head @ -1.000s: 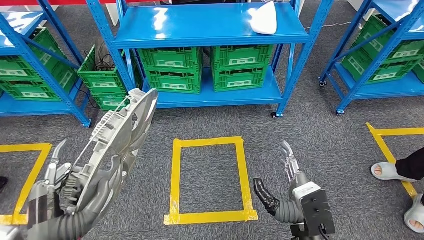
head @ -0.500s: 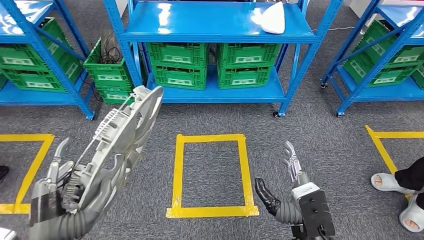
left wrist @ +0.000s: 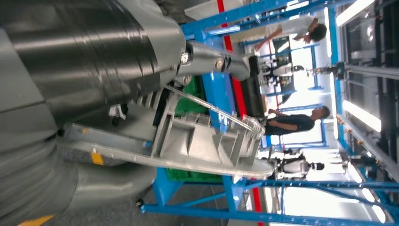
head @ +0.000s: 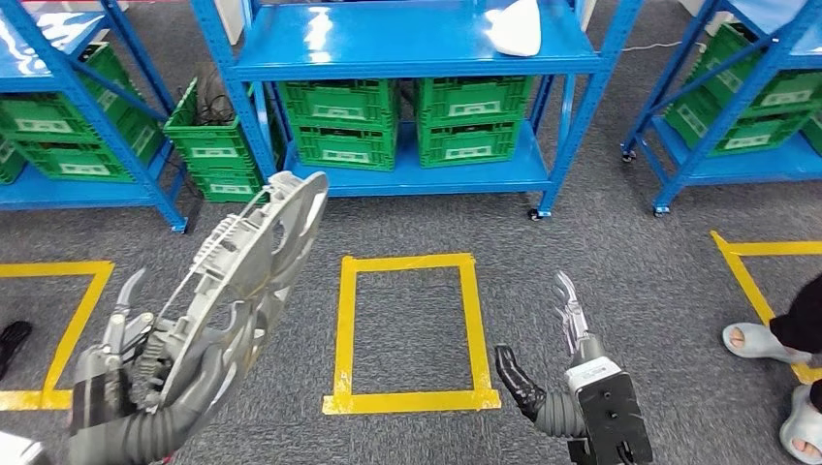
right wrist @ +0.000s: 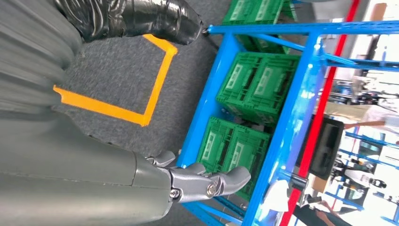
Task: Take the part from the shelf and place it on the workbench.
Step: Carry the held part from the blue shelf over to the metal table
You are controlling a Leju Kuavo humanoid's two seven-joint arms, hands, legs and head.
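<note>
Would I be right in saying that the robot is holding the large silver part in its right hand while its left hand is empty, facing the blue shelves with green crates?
Not quite: the hands are swapped. In the head view the left hand holds the silver part, and the right hand is empty with its fingers apart. The blue shelves with green crates are indeed ahead.

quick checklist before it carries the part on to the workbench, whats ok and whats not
1. Part held: ok. The left robot hand holds the grey round part, tilted on edge.
2. Grip firmness: cannot tell. The part hides most of the fingers in the left wrist view.
3. Right robot hand free: ok. It is open and holds nothing.
4. Part clear of the blue shelf: ok. It is off the shelf, over the grey carpet.
5. Workbench located: cannot tell. None is in sight.
6. People nearby: not ok. A person's sandalled foot stands close on the right.
</note>
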